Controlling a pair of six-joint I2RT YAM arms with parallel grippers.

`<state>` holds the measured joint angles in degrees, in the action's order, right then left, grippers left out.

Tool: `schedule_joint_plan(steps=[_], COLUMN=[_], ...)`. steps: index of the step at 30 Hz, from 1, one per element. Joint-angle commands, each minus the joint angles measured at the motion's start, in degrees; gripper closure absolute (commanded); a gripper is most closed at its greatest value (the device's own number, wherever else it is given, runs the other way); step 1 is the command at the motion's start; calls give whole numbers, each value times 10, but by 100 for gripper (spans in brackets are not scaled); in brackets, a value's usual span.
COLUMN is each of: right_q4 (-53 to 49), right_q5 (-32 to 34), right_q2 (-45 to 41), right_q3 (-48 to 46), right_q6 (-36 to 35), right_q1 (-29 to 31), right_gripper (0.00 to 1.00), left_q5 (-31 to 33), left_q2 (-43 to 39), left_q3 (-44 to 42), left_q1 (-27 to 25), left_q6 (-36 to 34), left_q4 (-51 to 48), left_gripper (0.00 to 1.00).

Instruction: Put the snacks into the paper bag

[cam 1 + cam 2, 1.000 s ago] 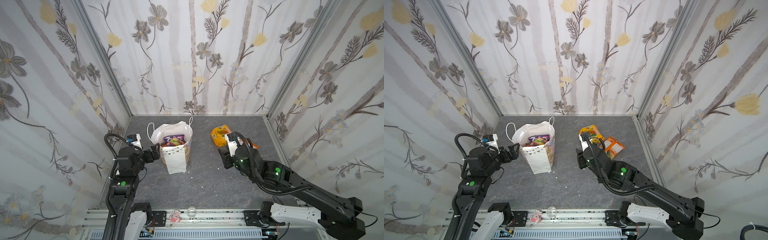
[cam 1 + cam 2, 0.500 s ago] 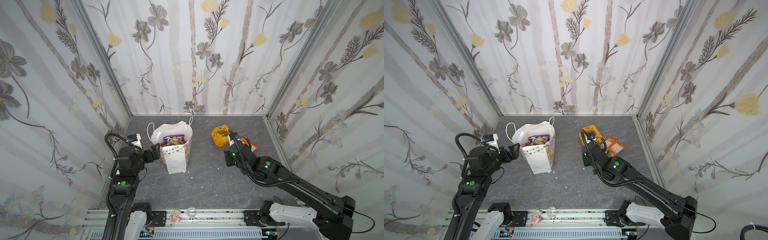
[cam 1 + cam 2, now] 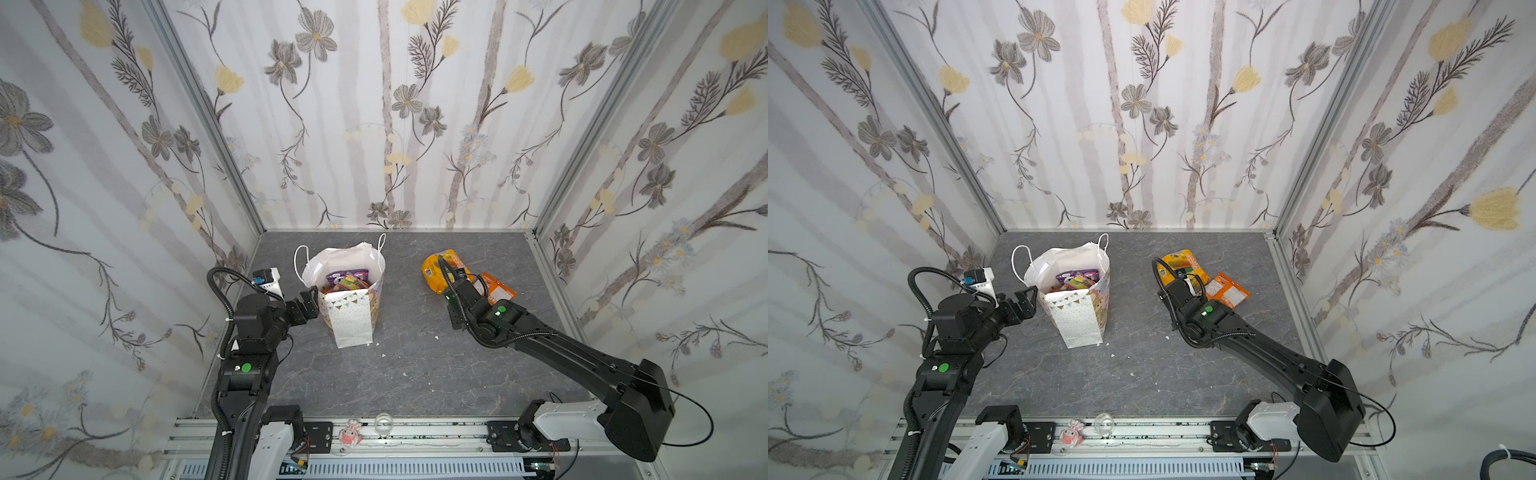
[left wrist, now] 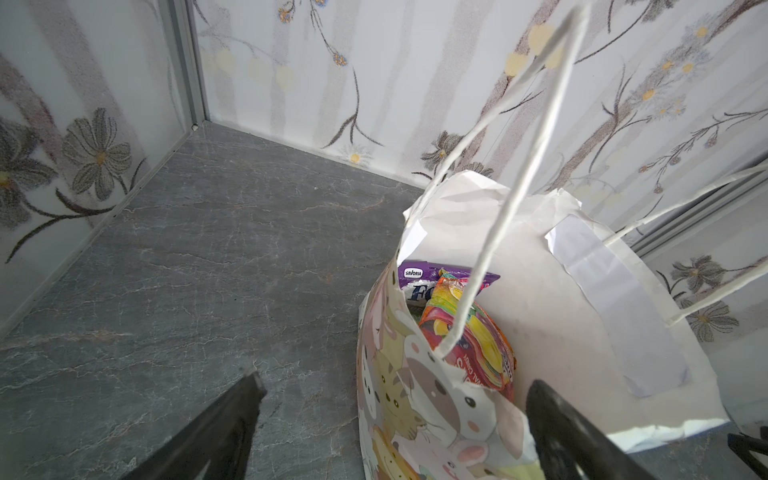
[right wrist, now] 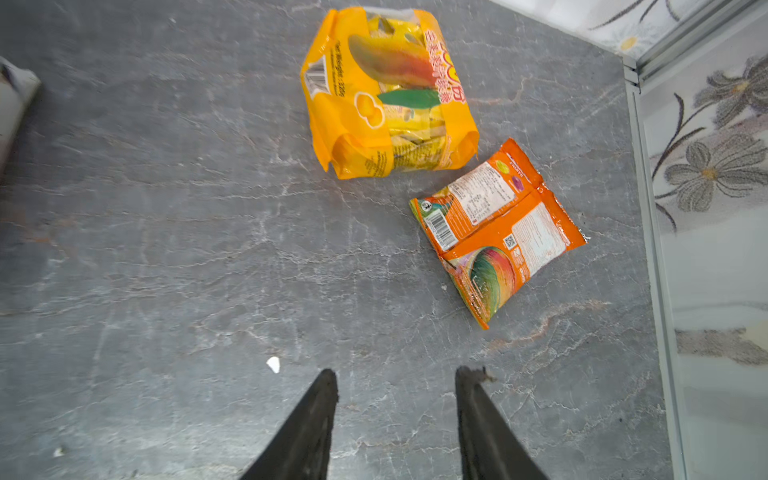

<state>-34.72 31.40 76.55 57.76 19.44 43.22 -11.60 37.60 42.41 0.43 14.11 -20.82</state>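
Observation:
The white paper bag [image 3: 353, 316] [image 3: 1079, 320] stands upright left of centre, with a purple snack [image 4: 415, 278] and a red-yellow snack [image 4: 469, 336] showing inside. My left gripper [image 3: 309, 301] [image 4: 395, 390] is open at the bag's left rim, with the animal-print side wall [image 4: 415, 415] between its wide jaws. Two snacks lie on the floor at the right: a puffy yellow-orange packet [image 5: 386, 95] [image 3: 434, 270] and a flat orange packet [image 5: 498, 228] [image 3: 500, 291]. My right gripper [image 5: 399, 374] is open and empty over bare floor, just short of them.
Flowered walls close in the grey floor on three sides, and a metal rail [image 5: 648, 208] runs close beside the orange packet. Small white scraps [image 5: 273, 364] lie on the floor. A pink figure [image 3: 351, 434] and a clear ball [image 3: 383, 424] sit on the front rail.
My right arm has swung right and back toward the two packets on the floor, with its jaws staying apart. The left arm and the bag have not moved.

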Motion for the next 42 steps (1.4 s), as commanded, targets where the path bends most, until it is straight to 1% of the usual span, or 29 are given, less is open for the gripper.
schedule_joint_plan(steps=[1,8,12,24,35,42], right_q4=[17,51,55,64,92,104], right_q5=[10,6,12,43,50,63], right_q2=[28,90,128,258,293,311], right_q3=[-3,-6,5,56,54,61], right_q6=[-15,-43,-58,-99,-117,-126], right_q1=[-15,-53,-73,-89,-119,-125], right_gripper=[54,55,58,61,65,68], left_q5=[7,4,2,-18,-10,-10], left_q2=[4,5,3,2,-3,-3], left_q3=[0,0,1,0,0,0], left_q1=[0,0,0,1,0,0], left_q6=[1,0,0,-2,-2,-2], left_q4=[11,11,12,16,15,15], left_gripper=[0,0,0,0,0,0])
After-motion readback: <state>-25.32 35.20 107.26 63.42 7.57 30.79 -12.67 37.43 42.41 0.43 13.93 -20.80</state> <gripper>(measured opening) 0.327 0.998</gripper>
